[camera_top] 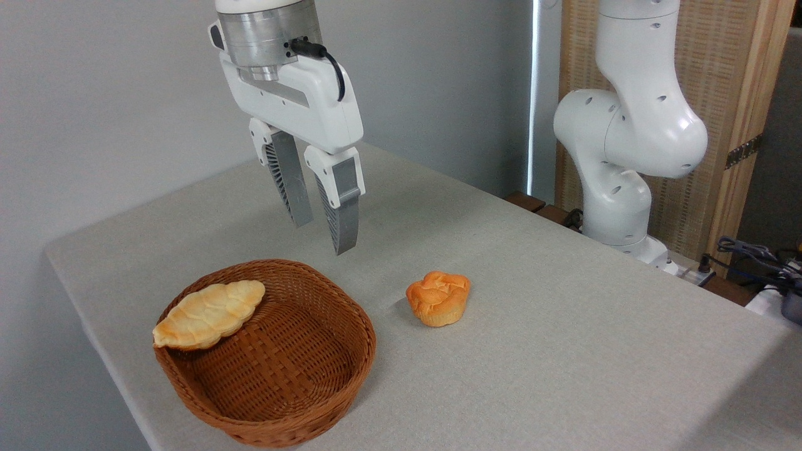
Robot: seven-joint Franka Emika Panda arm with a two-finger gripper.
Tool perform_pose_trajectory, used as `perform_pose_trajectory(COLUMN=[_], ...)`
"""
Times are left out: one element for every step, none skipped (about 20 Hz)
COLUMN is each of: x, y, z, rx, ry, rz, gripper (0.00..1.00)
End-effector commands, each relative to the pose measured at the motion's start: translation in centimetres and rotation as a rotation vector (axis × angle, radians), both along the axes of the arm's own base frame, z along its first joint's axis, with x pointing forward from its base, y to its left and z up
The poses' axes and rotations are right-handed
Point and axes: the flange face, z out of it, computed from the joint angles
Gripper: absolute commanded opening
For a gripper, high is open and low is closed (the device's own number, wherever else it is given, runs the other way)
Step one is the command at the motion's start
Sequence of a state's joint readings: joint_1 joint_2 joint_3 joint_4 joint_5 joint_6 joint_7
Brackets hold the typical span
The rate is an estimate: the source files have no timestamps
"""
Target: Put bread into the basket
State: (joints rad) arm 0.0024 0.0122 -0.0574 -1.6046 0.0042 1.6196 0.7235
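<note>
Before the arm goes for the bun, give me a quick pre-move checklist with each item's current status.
1. gripper empty, fingers fully open: ok.
2. Finger gap wide enough for the bread: ok.
3. Bread free on the table, upright, nothing touching it: ok.
4. Gripper above the bread: not ok, it hangs left of it, near the basket.
5. Room in the basket: ok, the loaf leans on the left rim only.
</note>
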Motion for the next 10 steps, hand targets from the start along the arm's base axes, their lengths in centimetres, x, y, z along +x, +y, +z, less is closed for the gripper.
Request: perform_pose_trajectory(x=[-0.42,-0.42,-0.47,-0.56,-0.62,-0.66,-0.68,-0.72,-0.71,-0.69], y=[0.24,0.17,0.07,0.07,0.07,0.07,0.07,0.07,0.05,0.05], z=[0.29,0.36,0.45,0.55,0.42,0.37,0.28,0.23,0.31,0.32], rx=[-0.017,-0.016,-0.017,-0.017,-0.017,-0.017,-0.017,-0.016,-0.018,-0.018], ry=[0.01,0.008,0.007,0.005,0.008,0.008,0.011,0.011,0.01,0.009], rz=[0.009,0.008,0.006,0.006,0.006,0.006,0.006,0.006,0.008,0.008], gripper=[1.0,1.0,1.0,1.0,1.0,1.0,1.0,1.0,1.0,1.0])
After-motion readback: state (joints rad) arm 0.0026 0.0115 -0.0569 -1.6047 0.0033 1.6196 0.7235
